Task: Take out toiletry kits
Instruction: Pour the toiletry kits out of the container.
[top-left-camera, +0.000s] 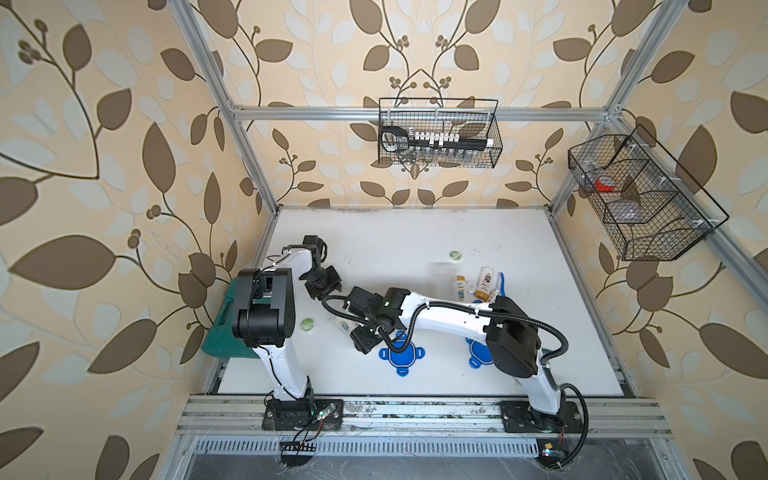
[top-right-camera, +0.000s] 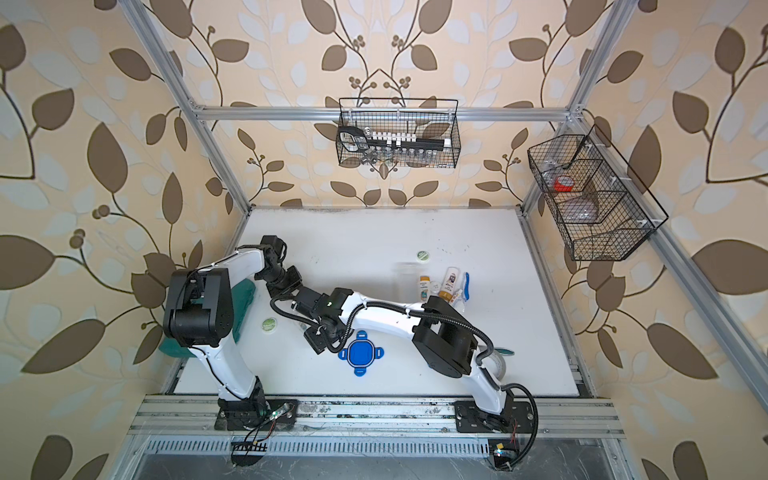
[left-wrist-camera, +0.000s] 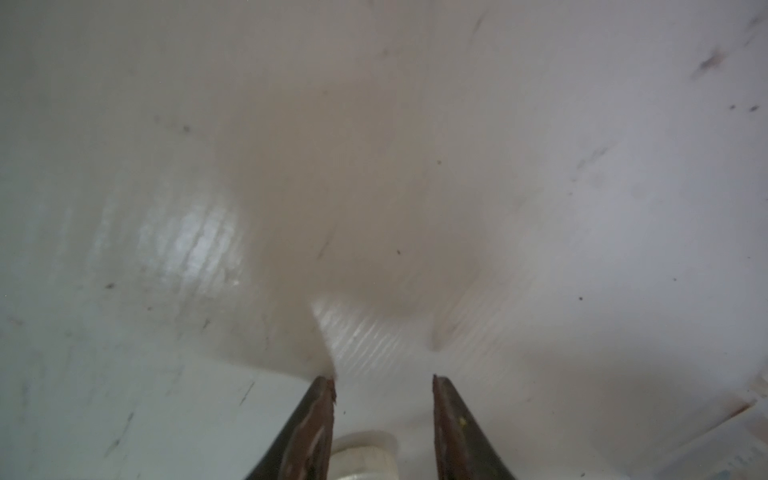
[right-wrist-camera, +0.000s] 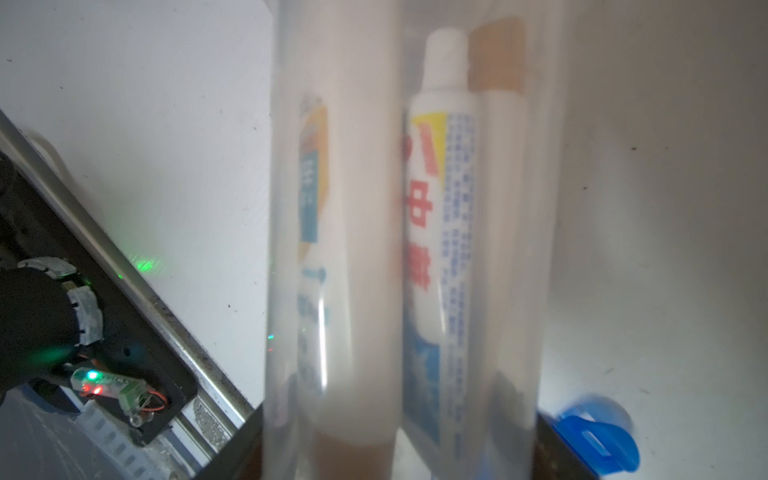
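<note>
Landmark: blue lid (top-left-camera: 401, 353), front middle of the white table (top-left-camera: 374, 237); every place below is given from it.
Right gripper (top-left-camera: 358, 328): just behind the lid, on its left side; jaws clamped on a clear jar (right-wrist-camera: 536, 249).
Jar contents: one toiletry kit inside, with a small tube (right-wrist-camera: 440, 208) and a white mini bottle (right-wrist-camera: 349, 249) side by side.
Left gripper (left-wrist-camera: 384, 380): further behind and left of the lid, facing the jar; part open and empty, in view of a white-capped item (left-wrist-camera: 361, 455), whose body is hidden.
Other kit: well behind and right of the lid, loose on the table; orange-yellow bottles (top-left-camera: 484, 282), toothbrush (top-left-camera: 501, 286), green-white disc (top-left-camera: 456, 255).
Risk, slip: the jar wall is smooth between flat jaws, so it may twist or drop under a pull.
Risk, jam: the items are packed tight, so one may drag its neighbours out.
Risk, collision: both grippers crowd one spot, and the right arm's cable (top-left-camera: 399, 332) hangs over the lid.
Surface: glossy white, scuffed and speckled; round items may roll.
Room: aluminium frame, leaf-patterned walls; a wire basket (top-left-camera: 438, 133) hangs far behind the lid.
</note>
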